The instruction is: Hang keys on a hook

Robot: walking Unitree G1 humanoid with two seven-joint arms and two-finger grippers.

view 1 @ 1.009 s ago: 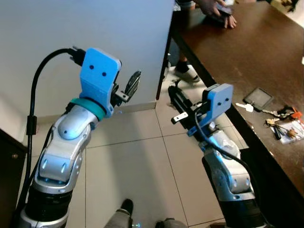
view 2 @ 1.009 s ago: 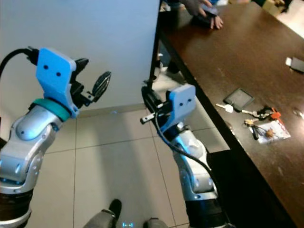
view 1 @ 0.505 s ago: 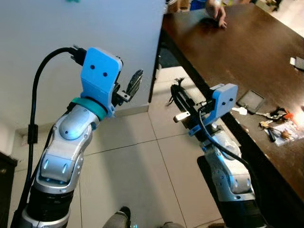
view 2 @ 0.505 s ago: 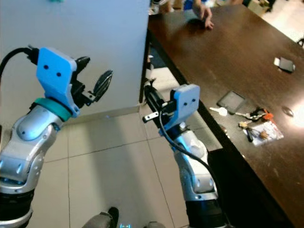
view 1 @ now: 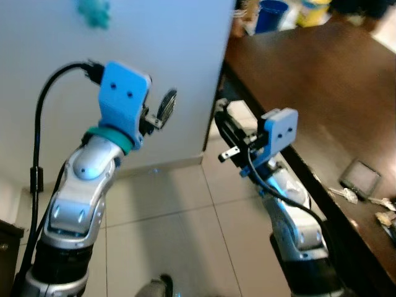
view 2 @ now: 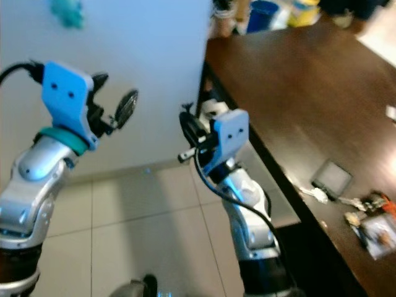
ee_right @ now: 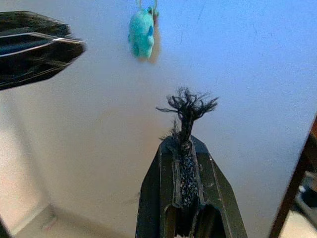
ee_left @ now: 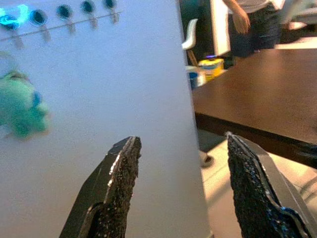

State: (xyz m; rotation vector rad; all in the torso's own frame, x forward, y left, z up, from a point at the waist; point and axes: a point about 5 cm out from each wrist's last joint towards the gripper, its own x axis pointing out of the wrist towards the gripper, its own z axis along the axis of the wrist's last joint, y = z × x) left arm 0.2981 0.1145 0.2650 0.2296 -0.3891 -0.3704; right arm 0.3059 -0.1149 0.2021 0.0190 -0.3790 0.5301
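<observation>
The right gripper (ee_right: 184,148) sits at the centre of the head views, its two black fingers pressed together on a tuft of black frayed cord (ee_right: 187,108) that sticks out past the tips. The cord points at the pale wall (view 1: 167,43); what hangs below the fingers cannot be made out. The left gripper (ee_left: 181,173) is raised in the left half of the frame, beside the same wall, with its fingers spread wide and nothing between them.

Outward from the grippers, a teal plush toy (ee_left: 20,110) hangs on the wall at the upper left of the head views, blurred. Above it in the left wrist view runs a row of round dark hooks (ee_left: 63,12) along the top of the wall.

To the right stretches a dark brown table (view 2: 297,80). Near its lower right edge lies a bunch of keys (view 2: 365,207) beside a small dark square case (view 2: 332,176) — well apart from both grippers. At the table's far end stand a blue container (view 1: 270,13) and a yellow one (view 1: 314,11). A person (ee_left: 250,22) stands behind the table in the left wrist view.
</observation>
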